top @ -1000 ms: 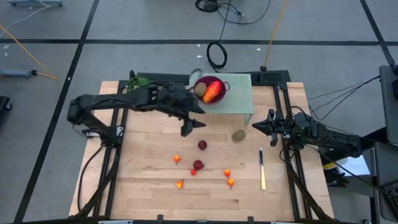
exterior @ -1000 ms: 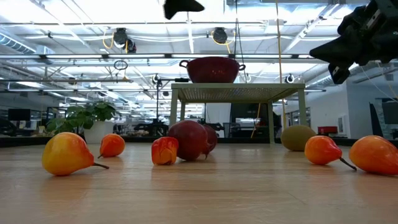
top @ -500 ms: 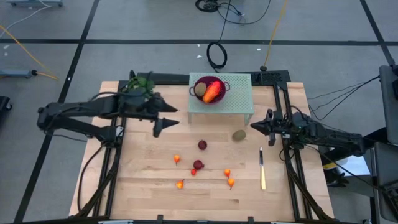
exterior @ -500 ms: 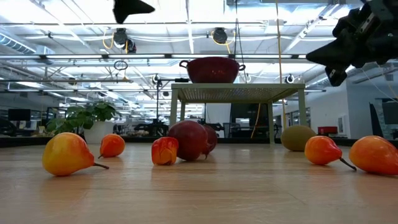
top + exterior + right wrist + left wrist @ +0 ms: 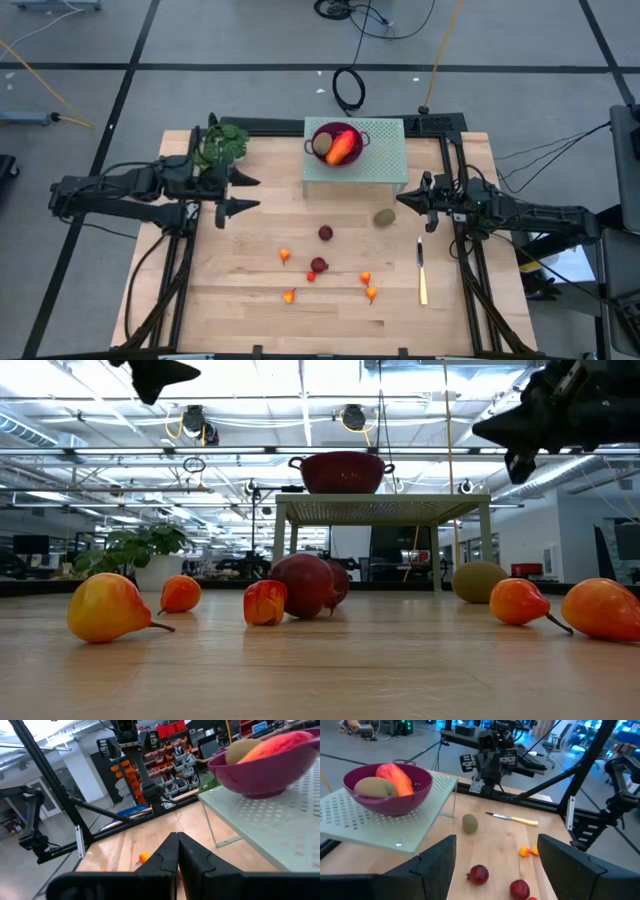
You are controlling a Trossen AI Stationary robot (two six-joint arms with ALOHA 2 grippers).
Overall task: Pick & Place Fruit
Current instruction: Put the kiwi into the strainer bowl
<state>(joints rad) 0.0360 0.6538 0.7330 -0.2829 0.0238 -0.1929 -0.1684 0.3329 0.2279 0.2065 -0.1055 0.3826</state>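
A magenta colander (image 5: 352,132) stands on a pale green perforated stand (image 5: 385,160) and holds the longish orange-red fruit (image 5: 343,149) and one brownish-green oval (image 5: 322,145). The other oval (image 5: 384,217) lies on the table by the stand's right leg. Two dark red balls (image 5: 326,233) (image 5: 318,265) and several tiny orange-red bits (image 5: 368,285) lie mid-table. My left gripper (image 5: 246,194) is open, well left of the stand, above the table (image 5: 155,372). My right gripper (image 5: 402,200) is shut, just right of the loose oval and above it (image 5: 515,435).
A leafy green sprig (image 5: 222,142) sits at the far left corner, behind my left arm. The slim yellowish knife (image 5: 422,272) lies along the table's right side. The wooden table's near strip (image 5: 330,325) is bare. Metal frame rails run along both sides.
My left gripper has drawn back from beside the stand toward the table's left edge, staying above the table. My right gripper has shifted a little toward the table's left. The fruit has not moved.
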